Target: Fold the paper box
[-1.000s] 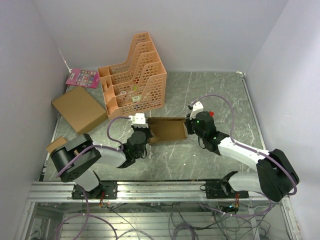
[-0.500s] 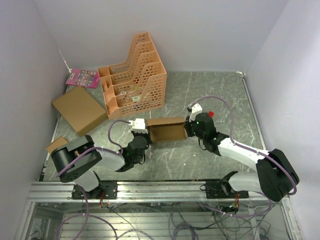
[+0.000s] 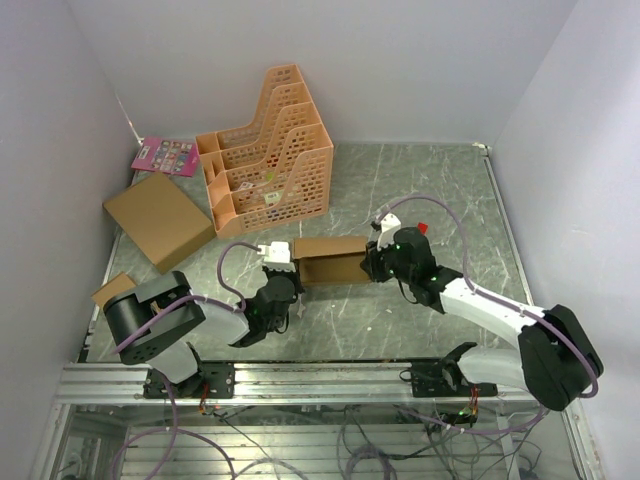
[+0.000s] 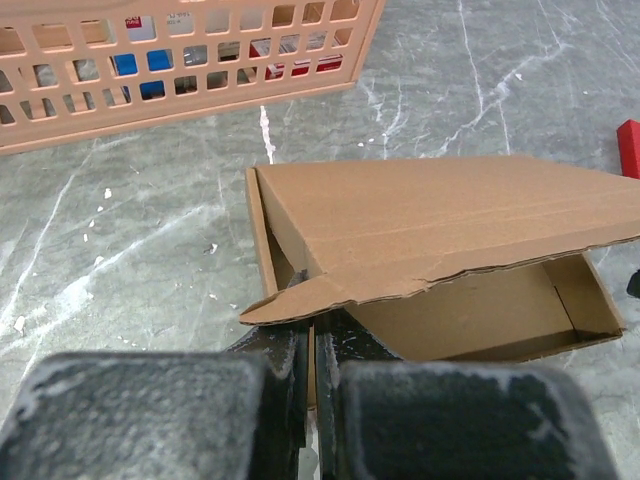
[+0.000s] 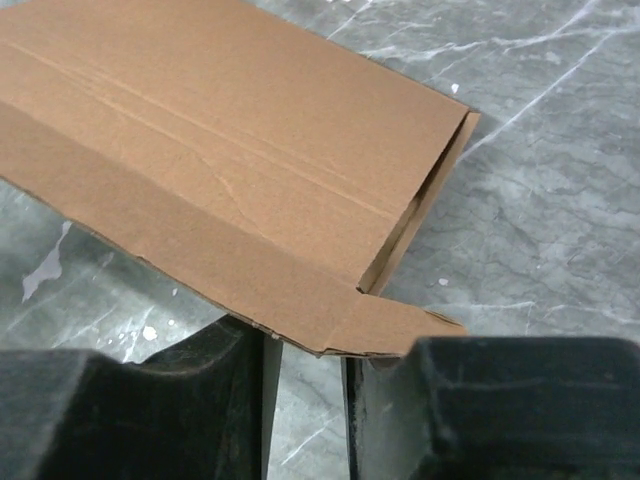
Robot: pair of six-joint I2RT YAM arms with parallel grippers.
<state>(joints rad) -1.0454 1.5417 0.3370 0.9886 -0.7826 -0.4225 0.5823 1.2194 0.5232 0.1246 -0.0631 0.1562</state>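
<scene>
My left hand point(image 4: 312, 345) pinches the paper box point(image 4: 430, 220); my right hand point(image 5: 305, 365), slightly spread, may let it spring open.

A robot lab's test cell: a grey marbled worktop point(image 3: 420, 190) boxed in by plain white walls point(image 3: 400, 70), with two arms point(image 3: 490, 308) bolted to an aluminium rail point(image 3: 320, 378) at the worktop's near edge and loose cables point(image 3: 370, 440) hanging below it. On the worktop's far left stands an orange file rack point(image 3: 270, 150).

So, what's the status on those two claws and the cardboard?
Left gripper shut on paper box, left end. Right gripper open at lid flap. Lid partly closed. Orange rack behind, apart.
</scene>
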